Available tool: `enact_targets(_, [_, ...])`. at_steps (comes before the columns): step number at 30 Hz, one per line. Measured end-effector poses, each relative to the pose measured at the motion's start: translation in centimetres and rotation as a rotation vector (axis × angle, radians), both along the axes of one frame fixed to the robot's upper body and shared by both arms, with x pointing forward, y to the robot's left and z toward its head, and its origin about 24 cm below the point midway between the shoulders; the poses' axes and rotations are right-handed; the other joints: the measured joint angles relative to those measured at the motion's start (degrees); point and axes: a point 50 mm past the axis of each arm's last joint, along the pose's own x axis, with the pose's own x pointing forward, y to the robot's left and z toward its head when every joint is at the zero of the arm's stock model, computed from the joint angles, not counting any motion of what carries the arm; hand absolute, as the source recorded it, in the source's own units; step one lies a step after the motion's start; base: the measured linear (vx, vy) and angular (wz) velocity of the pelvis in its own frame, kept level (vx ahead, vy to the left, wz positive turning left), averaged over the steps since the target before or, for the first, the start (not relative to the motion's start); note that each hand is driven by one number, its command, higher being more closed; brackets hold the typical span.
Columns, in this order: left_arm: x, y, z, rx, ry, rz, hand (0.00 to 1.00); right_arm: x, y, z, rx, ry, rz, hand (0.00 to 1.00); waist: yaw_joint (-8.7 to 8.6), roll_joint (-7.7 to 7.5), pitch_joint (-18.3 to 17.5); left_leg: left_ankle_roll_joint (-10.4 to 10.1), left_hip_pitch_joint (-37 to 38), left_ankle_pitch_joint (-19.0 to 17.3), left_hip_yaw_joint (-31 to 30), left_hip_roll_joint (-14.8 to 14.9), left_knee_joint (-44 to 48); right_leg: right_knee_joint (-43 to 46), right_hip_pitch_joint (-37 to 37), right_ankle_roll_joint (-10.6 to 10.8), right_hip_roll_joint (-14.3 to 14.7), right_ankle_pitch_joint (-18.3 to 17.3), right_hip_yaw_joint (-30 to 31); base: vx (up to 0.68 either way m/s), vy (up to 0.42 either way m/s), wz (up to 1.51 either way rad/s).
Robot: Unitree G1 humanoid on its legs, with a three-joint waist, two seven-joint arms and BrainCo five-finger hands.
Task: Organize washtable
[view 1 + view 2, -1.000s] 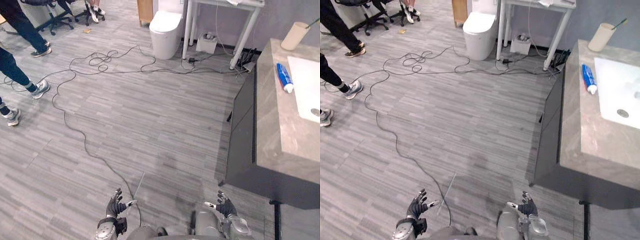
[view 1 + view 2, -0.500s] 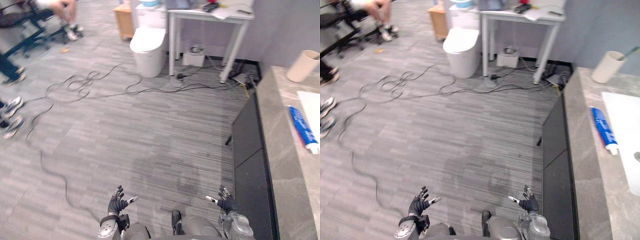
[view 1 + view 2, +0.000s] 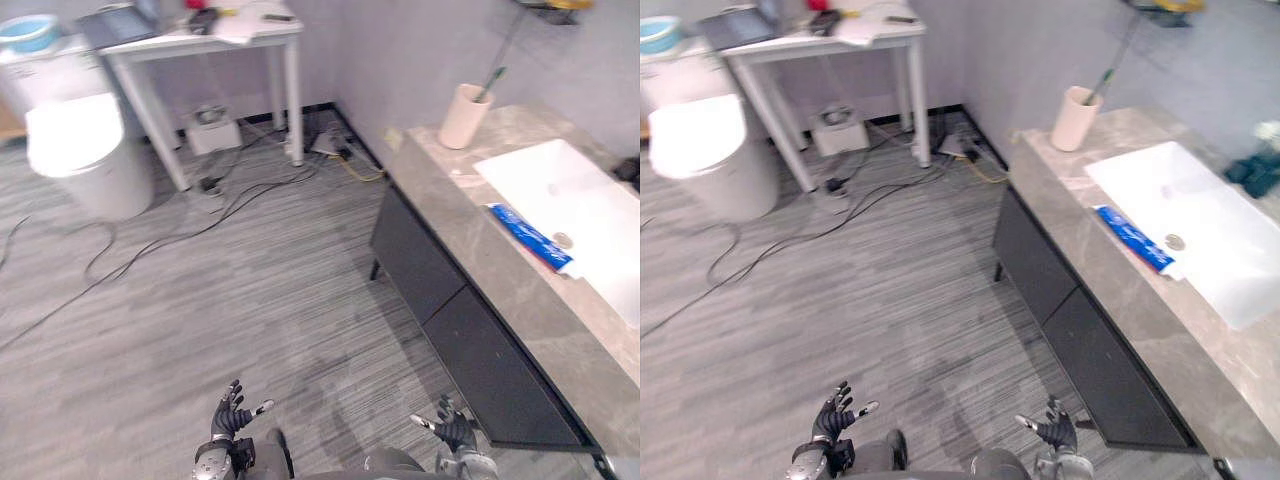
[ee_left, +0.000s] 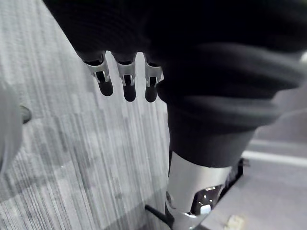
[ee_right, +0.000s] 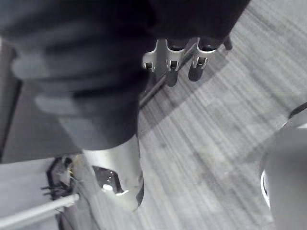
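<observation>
Left eye view has swung round since a second ago: the camera turned, nothing on the desk [image 3: 450,195] shifted, and more of its top now shows, so the robot seems to face its work with nothing yet begun. Tube [image 3: 528,237] lies between the front edge and basin [image 3: 570,195]; cup [image 3: 466,118] with toothbrush [image 3: 493,80] stands at the far corner. Left hand [image 3: 232,412] and right hand [image 3: 455,430] hang low over the floor, fingers spread, empty, well apart from the desk.

**What I can count**

On the one washtable [image 3: 450,190] I count one sink [image 3: 570,200], one cup [image 3: 466,115], one toothbrush [image 3: 494,80] (it stands in that cup) and one toothpaste tube [image 3: 530,236]. Under it are two drawer fronts [image 3: 415,260]. Beyond: one white table [image 3: 215,30], one toilet [image 3: 85,155], one blue bowl [image 3: 27,30]. Two hands are mine: left hand [image 3: 230,415], right hand [image 3: 455,432].
</observation>
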Motion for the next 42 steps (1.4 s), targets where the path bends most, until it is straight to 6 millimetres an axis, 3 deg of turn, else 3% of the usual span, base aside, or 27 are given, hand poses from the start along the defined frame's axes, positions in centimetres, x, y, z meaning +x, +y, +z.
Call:
enact_targets(2, [0.2, 0.6, 0.1, 0.017, 0.0, -0.003, 0.0, 0.5, 0.7, -0.3, 0.011, 0.011, 0.047, 0.0, -0.56, 0.42, 0.14, -0.81, 2.94, 0.51, 5.04, 1.25, -1.03, -8.39, -1.67, -2.24, -1.5, -0.69, -14.95, 0.35, 0.134, -0.87])
enact_targets(3, [0.3, 0.7, 0.1, 0.019, 0.0, -0.004, 0.0, 0.7, 0.8, -0.3, 0.009, 0.011, 0.054, 0.0, -0.64, 0.72, 0.34, -0.97, 3.44, 0.6, 5.63, 1.69, -1.03, -11.36, -1.72, -2.67, -1.44, -0.5, -18.28, 0.38, 0.049, -0.78])
enact_targets(5, [0.5, 0.7, -0.1, 0.021, 0.016, -0.007, 0.0, 1.1, 0.3, -0.1, -0.013, 0.008, 0.069, 0.0, -1.24, 2.19, 1.24, -1.59, 5.0, 0.95, 6.67, 2.63, -1.9, -20.13, -1.92, -5.67, 0.2, 2.16, -24.64, 0.36, 0.028, -0.47])
enact_targets(7, [-0.1, 1.1, -0.4, 0.027, 0.045, -0.01, 0.0, 0.8, -0.3, -0.2, -0.038, 0.022, 0.079, 0.0, -1.77, 1.72, 1.07, -4.51, 8.13, 0.62, 7.29, 0.97, -3.61, -33.03, -1.03, -10.02, 2.85, 14.87, -23.85, 0.51, -0.01, -0.52])
enact_targets(8, [-0.2, 0.7, -0.8, 0.013, 0.063, -0.008, 0.0, 1.0, -1.4, -0.2, -0.07, 0.034, 0.086, 0.0, -1.36, 3.86, 1.77, -6.78, 9.83, -0.79, 7.17, 2.68, -2.61, -30.72, -0.72, -14.38, 4.24, 14.66, -23.71, 0.46, -0.028, -0.53])
enact_targets(10, [0.7, 0.1, -0.5, 0.006, 0.038, -0.039, 0.0, 1.2, -1.8, 0.0, -0.082, 0.027, 0.083, 0.0, -2.27, 4.65, 2.15, -10.39, 7.78, 1.86, 5.57, 4.25, 5.65, -29.89, 0.43, -13.95, 4.41, 10.67, -23.01, 0.42, -0.088, -0.33])
enact_targets(11, [1.0, -0.2, -0.4, -0.001, 0.031, -0.041, 0.0, 1.3, -1.8, 0.0, -0.083, 0.025, 0.084, 0.0, -2.25, 4.94, 2.6, -10.77, 6.01, 4.15, 4.35, 5.95, 11.97, -30.93, 2.44, -13.52, 5.28, 9.96, -22.28, 0.44, -0.128, -0.29])
enact_targets(12, [1.0, -0.4, -0.4, -0.006, 0.029, -0.041, 0.0, 1.1, -1.8, 0.0, -0.082, 0.028, 0.084, 0.0, -2.15, 4.86, 2.82, -10.45, 4.77, 6.53, 3.22, 7.22, 17.26, -32.27, 4.63, -13.49, 5.92, 9.59, -21.29, 0.43, -0.102, -0.52])
enact_targets(13, [1.0, -0.9, -0.4, -0.02, 0.026, -0.041, 0.0, 1.1, -1.7, 0.0, -0.08, 0.025, 0.081, 0.0, -1.57, 4.87, 2.91, -9.16, 2.19, 7.54, 1.2, 9.83, 28.2, -35.2, 9.24, -13.41, 7.43, 9.53, -19.57, 0.4, -0.063, -0.76])
enact_targets(15, [1.1, -1.3, -0.4, -0.033, 0.019, -0.042, 0.0, 1.7, -1.5, 0.5, -0.076, -0.013, 0.065, 0.0, -1.24, 4.0, 3.04, -7.32, -2.01, 2.63, -0.8, 11.13, 37.05, -37.98, 14.25, -13.48, 8.23, 9.37, -16.19, 0.36, -0.022, -0.94])
enact_targets(18, [1.3, -1.5, -0.2, -0.042, 0.006, -0.052, 0.0, 2.0, -2.0, 0.8, -0.069, -0.036, 0.026, 0.0, 0.32, 3.14, 3.2, -5.09, -8.78, -0.07, -3.36, 9.91, 31.36, -40.44, 17.78, -12.97, 8.11, 9.18, -9.94, 0.29, 0.062, -1.08])
enact_targets(19, [1.2, -1.5, -0.3, -0.044, 0.01, -0.051, 0.0, 2.0, -2.2, 0.8, -0.069, -0.032, 0.01, 0.0, 0.4, 3.21, 3.27, -4.69, -11.16, -0.5, -7.11, 8.51, 26.67, -40.37, 18.57, -12.09, 8.04, 8.66, -7.62, 0.23, 0.154, -1.08])
enact_targets(22, [0.7, -1.8, -0.5, -0.054, 0.021, -0.045, 0.0, 1.7, -2.2, 0.7, -0.065, -0.027, -0.001, 0.0, 1.31, 3.3, 3.2, -5.83, -12.51, -0.51, -20.74, 3.59, 10.96, -39.35, 19.69, -9.63, 7.81, 7.33, -0.38, 0.23, 0.254, -1.23])
enact_targets(24, [0.3, -2.4, -0.7, -0.073, 0.034, -0.038, 0.0, 1.3, -2.5, 0.6, -0.074, -0.019, -0.002, 0.0, 1.49, 4.94, 2.41, -7.5, -11.73, 3.99, -27.15, 2.56, 3.42, -37.37, 18.99, -7.09, 8.85, 5.78, 3.45, 0.16, 0.316, -1.3])
enact_targets(25, [-0.1, -2.4, -0.9, -0.075, 0.045, -0.033, 0.0, 1.1, -2.2, 0.5, -0.066, -0.011, -0.005, 0.0, 1.67, 4.63, 1.73, -6.45, -10.27, 5.58, -25.07, 2.21, 4.31, -35.88, 19.02, -5.59, 7.98, 4.61, 6.29, 0.18, 0.37, -1.21])
enact_targets(26, [-0.2, -2.1, -0.9, -0.067, 0.046, -0.033, 0.0, 0.6, -1.4, 0.4, -0.047, -0.011, 0.007, 0.0, 1.59, 2.74, 0.72, -5.43, -8.67, 4.86, -21.74, 1.22, 2.92, -35.86, 18.88, -4.45, 6.61, 3.99, 8.11, 0.16, 0.279, -1.06])
enact_targets(28, [-0.3, -1.6, -0.9, -0.051, 0.048, -0.035, 0.0, 0.6, -0.4, 0.4, -0.023, -0.016, 0.015, 0.0, 1.78, 1.32, -0.28, -4.24, -7.31, 4.14, -17.38, 0.23, 1.58, -36.04, 17.77, -3.08, 5.01, 4.18, 12.16, 0.1, 0.214, -0.95])
enact_targets(31, [-0.6, -1.1, -0.9, -0.037, 0.057, -0.036, 0.0, 1.4, 0.0, 0.5, -0.015, -0.034, 0.026, 0.0, 1.81, 0.07, -1.05, -2.79, -4.86, 3.28, -11.34, -0.58, 0.12, -36.94, 17.0, -0.49, 3.51, 5.56, 14.66, 0.09, 0.201, -1.05])
enact_targets(32, [-0.6, -1.1, -1.0, -0.037, 0.059, -0.036, 0.0, 1.5, 0.1, 0.5, -0.017, -0.033, 0.037, 0.0, 1.9, 1.06, -0.72, -2.71, -3.77, 3.28, -9.49, -0.5, -1.01, -36.77, 16.11, -0.15, 2.67, 6.32, 12.58, 0.04, 0.132, -0.94])
enact_targets(36, [-1.3, -0.5, -1.4, -0.021, 0.094, -0.039, 0.0, 2.0, 0.8, 0.0, -0.026, -0.001, 0.097, 0.0, 1.41, 1.51, -0.83, -2.37, 0.32, 3.55, -4.53, -0.54, -3.69, -34.29, 14.21, -0.12, -1.94, 7.22, -7.03, 0.02, 0.053, -0.63])
enact_targets(42, [-1.3, -1.2, -1.6, -0.039, 0.103, -0.043, 0.0, 0.9, -1.8, -0.7, -0.101, 0.073, 0.109, 0.0, 1.55, 4.57, -1.9, -3.18, 0.46, 4.05, -5.56, 0.06, -5.21, -40.46, 16.74, -0.93, 0.81, 10.22, -7.27, 0.07, -0.027, -0.05])
